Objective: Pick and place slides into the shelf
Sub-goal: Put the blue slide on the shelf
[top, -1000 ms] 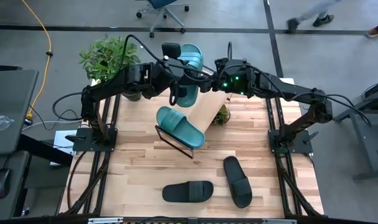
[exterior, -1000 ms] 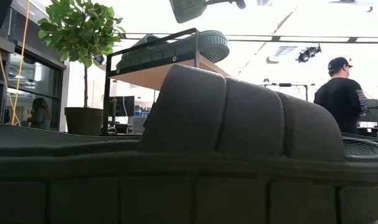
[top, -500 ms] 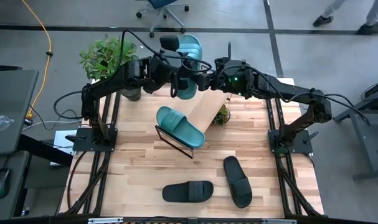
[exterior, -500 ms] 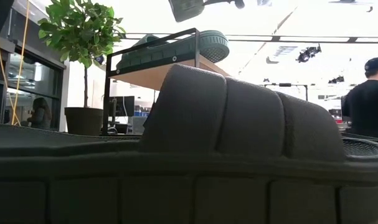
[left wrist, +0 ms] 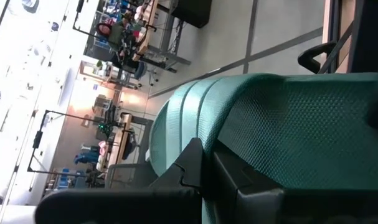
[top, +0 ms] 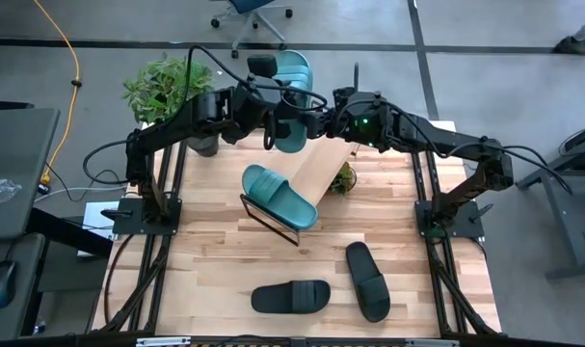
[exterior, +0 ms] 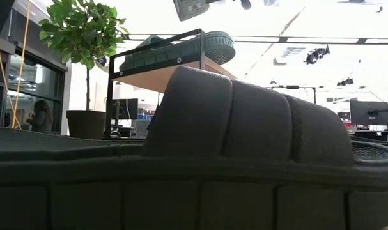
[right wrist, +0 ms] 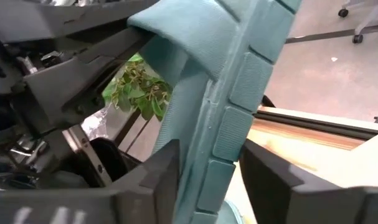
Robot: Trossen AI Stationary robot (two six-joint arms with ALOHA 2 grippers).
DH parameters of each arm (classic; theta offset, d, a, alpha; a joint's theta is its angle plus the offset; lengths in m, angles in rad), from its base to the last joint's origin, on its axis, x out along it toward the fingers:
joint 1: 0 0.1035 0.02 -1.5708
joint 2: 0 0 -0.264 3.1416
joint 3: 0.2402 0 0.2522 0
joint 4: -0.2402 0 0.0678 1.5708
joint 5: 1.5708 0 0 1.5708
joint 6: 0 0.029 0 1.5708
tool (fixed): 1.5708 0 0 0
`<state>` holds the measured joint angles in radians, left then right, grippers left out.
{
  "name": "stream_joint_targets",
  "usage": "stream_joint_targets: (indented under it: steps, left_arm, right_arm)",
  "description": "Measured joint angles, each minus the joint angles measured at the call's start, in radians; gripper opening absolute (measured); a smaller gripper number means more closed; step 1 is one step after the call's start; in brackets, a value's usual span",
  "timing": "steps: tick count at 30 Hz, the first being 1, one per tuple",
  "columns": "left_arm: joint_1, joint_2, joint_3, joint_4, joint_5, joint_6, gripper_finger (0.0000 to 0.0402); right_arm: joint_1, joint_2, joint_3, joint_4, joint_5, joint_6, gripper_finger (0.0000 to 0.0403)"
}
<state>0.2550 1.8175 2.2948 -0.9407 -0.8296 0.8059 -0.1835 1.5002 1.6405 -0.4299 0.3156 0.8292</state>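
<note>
Teal ribbed rubber slide sandal (top: 294, 96), wide textured strap, held in air above the slanted light-wood shelf (top: 323, 166) top end, left gripper (top: 276, 123) and right gripper (top: 321, 120) jaws both pinching it, second teal slide (top: 279, 196) on shelf.

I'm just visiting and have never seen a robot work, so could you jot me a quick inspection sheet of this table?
Surface: butcher-block table, bare wood showing.
Job's things: one teal slide on the shelf; second teal slide held up between both arms; two black slides on the table.
Clutter: small plant beside the shelf.
Grippers: left gripper and right gripper, jaws closed on the raised slide.
Cables: yellow cord on the floor.
Surroundings: potted plant, office chair.
</note>
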Motion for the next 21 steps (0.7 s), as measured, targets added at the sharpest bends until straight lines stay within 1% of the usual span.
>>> stream_joint_targets:
  steps: [4, 9, 17, 21]
  left_arm:
    - [0.0, 0.0, 0.0, -0.013, -0.001, 0.0, 0.0]
    - [0.0, -0.001, 0.0, -0.027, -0.001, -0.001, 0.001]
    - [0.0, -0.001, 0.0, -0.036, 0.004, 0.001, 0.0053]
    - [0.0, -0.001, 0.0, -0.041, 0.005, 0.001, 0.0087]
  right_arm:
    - [-0.001, 0.0, 0.0, -0.006, 0.018, -0.019, 0.0106]
    - [-0.014, 0.0, 0.0, -0.016, 0.0, -0.024, 0.0082]
    - [-0.02, 0.0, 0.0, -0.024, -0.002, -0.026, 0.0073]
    - [-0.02, -0.001, 0.0, -0.043, 0.014, -0.028, 0.0072]
